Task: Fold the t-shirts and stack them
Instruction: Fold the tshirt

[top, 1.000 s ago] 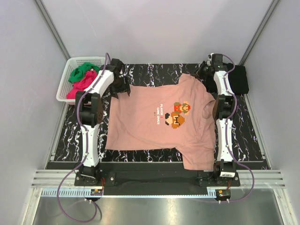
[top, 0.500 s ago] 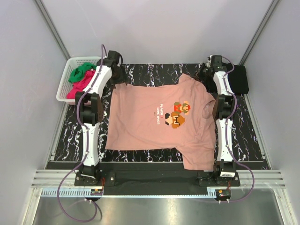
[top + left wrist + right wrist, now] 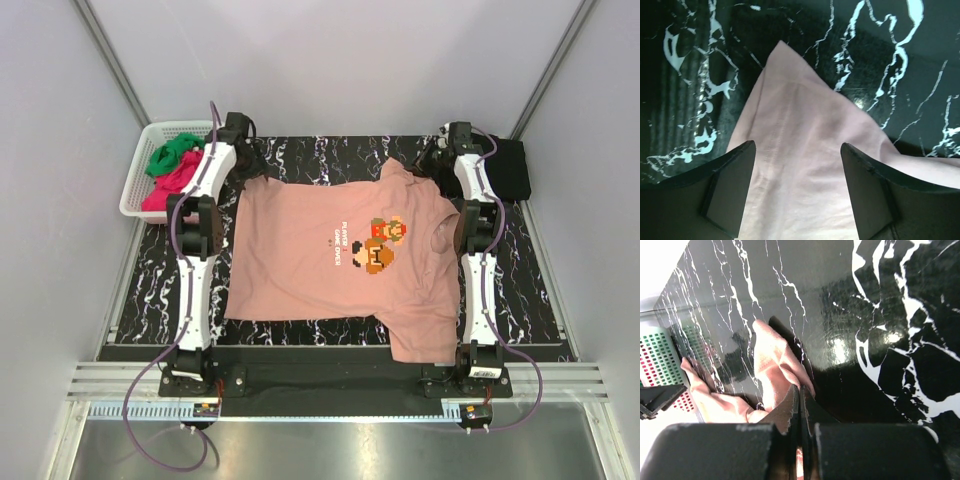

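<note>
A black marble-patterned mat (image 3: 330, 155) covers the table, and most of it is taken up by the salmon-pink t-shirt (image 3: 300, 260). It lies open and flat, chest up, with its collar toward the right arm and its hem toward the left. No fold has been made in it yet, so I'd say the work on this shirt is only starting. At the far left a white basket (image 3: 133, 192) holds a green t-shirt (image 3: 176, 151) and a magenta-red t-shirt (image 3: 168, 181), both crumpled and waiting their turn. At the far right a black t-shirt (image 3: 511, 168) sits as a compact dark block, which looks like the first of the stack, though I can't make out its folds. Both arms reach to the far edge of the pink shirt. The left gripper (image 3: 797, 185) hangs over the far hem corner with its jaws spread wide to either side of the cloth, gripping nothing. The right gripper (image 3: 800, 397) is clamped tight at the far sleeve, with pink cloth pinched between its closed fingers. The small pixel figure (image 3: 383, 243) on the chest faces up.
</note>
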Action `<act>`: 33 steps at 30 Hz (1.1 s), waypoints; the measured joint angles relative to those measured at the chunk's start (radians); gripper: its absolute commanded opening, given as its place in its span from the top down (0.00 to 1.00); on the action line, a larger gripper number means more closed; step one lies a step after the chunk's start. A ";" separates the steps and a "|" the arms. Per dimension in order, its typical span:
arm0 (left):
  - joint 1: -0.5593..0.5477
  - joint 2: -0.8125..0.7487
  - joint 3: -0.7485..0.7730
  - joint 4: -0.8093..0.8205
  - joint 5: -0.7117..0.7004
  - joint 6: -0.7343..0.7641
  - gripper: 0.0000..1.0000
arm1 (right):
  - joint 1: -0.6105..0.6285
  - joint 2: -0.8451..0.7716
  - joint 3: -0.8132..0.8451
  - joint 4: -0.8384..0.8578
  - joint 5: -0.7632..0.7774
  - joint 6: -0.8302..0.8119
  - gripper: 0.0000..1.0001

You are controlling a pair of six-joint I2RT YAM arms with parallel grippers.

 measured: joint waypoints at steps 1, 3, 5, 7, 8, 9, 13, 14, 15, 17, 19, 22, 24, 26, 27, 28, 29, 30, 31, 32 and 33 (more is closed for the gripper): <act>0.000 0.004 0.008 0.000 0.006 -0.003 0.25 | 0.001 -0.002 -0.005 0.000 -0.002 0.000 1.00; 0.000 0.011 0.021 0.012 0.019 -0.005 0.25 | 0.003 -0.007 -0.015 0.000 -0.007 0.000 1.00; 0.001 0.015 0.028 0.024 0.034 -0.008 0.25 | 0.005 -0.013 -0.024 0.000 -0.008 0.000 1.00; 0.001 0.024 0.042 0.031 0.048 -0.011 0.25 | 0.008 -0.019 -0.031 0.000 -0.013 0.000 1.00; 0.002 0.029 0.048 0.039 0.055 -0.011 0.25 | 0.009 -0.023 -0.035 0.000 -0.016 0.000 1.00; 0.002 0.035 0.051 0.044 0.061 -0.012 0.25 | 0.011 -0.027 -0.039 -0.001 -0.018 0.000 1.00; 0.008 0.057 0.056 0.054 0.073 -0.023 0.25 | 0.014 -0.039 -0.042 -0.007 -0.027 -0.001 1.00; 0.009 0.059 0.056 0.054 0.077 -0.027 0.25 | 0.014 -0.042 -0.042 -0.007 -0.032 -0.001 1.00; 0.010 0.061 0.056 0.054 0.080 -0.031 0.25 | 0.014 -0.044 -0.042 -0.007 -0.034 -0.001 1.00; 0.010 0.061 0.056 0.054 0.083 -0.039 0.25 | 0.014 -0.046 -0.042 -0.007 -0.038 0.000 1.00; 0.011 0.061 0.056 0.057 0.082 -0.043 0.26 | 0.014 -0.048 -0.042 -0.007 -0.043 0.000 1.00; 0.011 0.061 0.056 0.055 0.078 -0.048 0.35 | 0.014 -0.056 -0.048 -0.008 -0.053 0.000 1.00; 0.013 0.061 0.055 0.053 0.074 -0.048 0.41 | 0.014 -0.062 -0.051 -0.008 -0.059 0.000 1.00; 0.016 0.061 0.051 0.050 0.066 -0.044 0.44 | 0.014 -0.069 -0.054 -0.008 -0.062 0.000 1.00; 0.016 0.061 0.048 0.048 0.060 -0.039 0.45 | 0.014 -0.072 -0.056 -0.008 -0.066 0.000 1.00; 0.016 0.061 0.045 0.046 0.054 -0.035 0.45 | 0.014 -0.076 -0.058 -0.008 -0.069 0.000 1.00; 0.016 0.061 0.042 0.041 0.049 -0.032 0.45 | 0.014 -0.079 -0.060 -0.008 -0.073 0.000 1.00; 0.016 0.061 0.040 0.037 0.043 -0.028 0.43 | 0.014 -0.082 -0.063 -0.008 -0.079 0.000 1.00; 0.014 0.061 0.039 0.032 0.035 -0.023 0.42 | 0.014 -0.084 -0.063 -0.008 -0.085 0.001 1.00; 0.011 0.061 0.039 0.028 0.029 -0.019 0.40 | 0.014 -0.085 -0.064 -0.008 -0.087 0.002 1.00; 0.007 0.061 0.039 0.023 0.020 -0.015 0.38 | 0.014 -0.086 -0.064 -0.007 -0.088 0.003 1.00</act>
